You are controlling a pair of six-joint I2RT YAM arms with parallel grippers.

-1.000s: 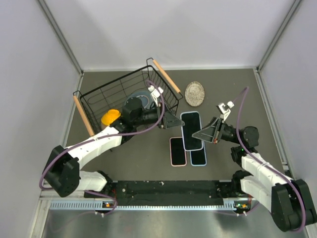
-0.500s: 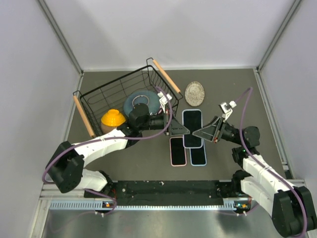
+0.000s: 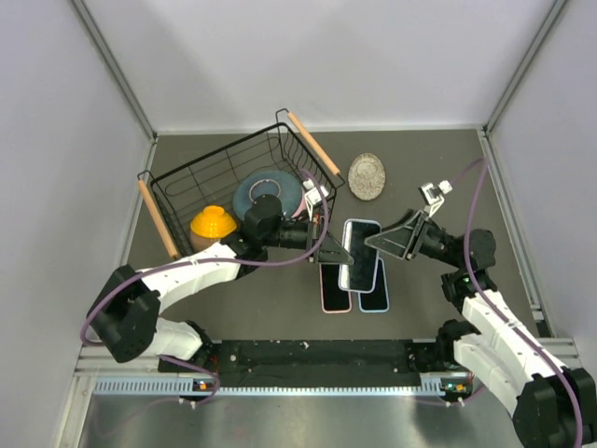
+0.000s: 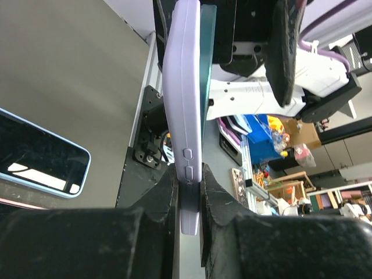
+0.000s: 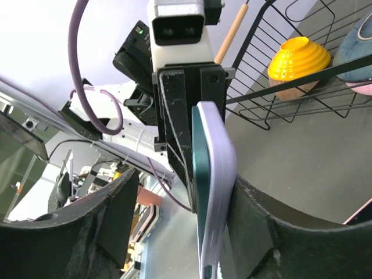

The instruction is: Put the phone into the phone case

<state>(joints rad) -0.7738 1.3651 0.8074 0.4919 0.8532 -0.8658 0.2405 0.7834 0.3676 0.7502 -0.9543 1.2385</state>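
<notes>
The lavender phone case (image 4: pixel 183 104) is held roughly flat above the table with a teal phone (image 4: pixel 208 75) lying against its open side. My left gripper (image 4: pixel 189 192) is shut on the case's lower end. In the top view the case (image 3: pixel 359 254) hangs between my left gripper (image 3: pixel 334 252) and my right gripper (image 3: pixel 387 241). In the right wrist view the case (image 5: pixel 221 197) and the teal phone (image 5: pixel 201 192) sit between the wide-open jaws of my right gripper (image 5: pixel 180 226). The case's back rests against one finger (image 5: pixel 261 232); the other finger stands well apart.
A pink-rimmed phone (image 3: pixel 334 285) and a blue-rimmed phone (image 3: pixel 375 295) lie flat under the held case. A black wire basket (image 3: pixel 187 187) at the back left holds an orange bowl (image 3: pixel 212 224) and a blue plate (image 3: pixel 266 191). A round silver disc (image 3: pixel 367 175) lies behind.
The case with the phone was in my right gripper; my left gripper closed on it. My right gripper opened around its other end.
</notes>
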